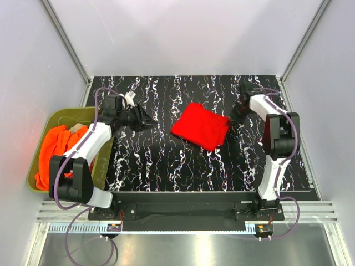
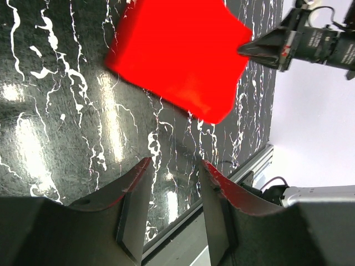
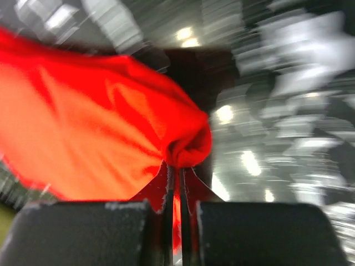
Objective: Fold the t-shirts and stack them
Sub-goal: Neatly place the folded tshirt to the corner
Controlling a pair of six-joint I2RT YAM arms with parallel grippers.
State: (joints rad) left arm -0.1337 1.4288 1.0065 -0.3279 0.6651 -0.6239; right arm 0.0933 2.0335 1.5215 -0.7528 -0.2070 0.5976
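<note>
A folded red t-shirt [image 1: 199, 126] lies near the middle of the black, white-veined table [image 1: 166, 160], turned so its corners point near and far like a diamond. The right gripper [image 1: 236, 117] sits at the shirt's right corner. Its jaws are pressed together on a bunched fold of the red cloth, which the right wrist view shows pinched between the fingertips, though that picture is blurred.

The left gripper [image 1: 148, 123] is to the left of the shirt and apart from it, pointing toward it above bare table. Its jaws stand partly apart with nothing between them, and the left wrist view shows only the tabletop in the gap.

At the left edge of the table is an olive-green tub [image 1: 66, 113] holding a crumpled orange t-shirt [image 1: 55, 147], with a bit of beige cloth [image 1: 74, 128] just beside it at the far end. The left arm reaches across the tub's right side.
</note>
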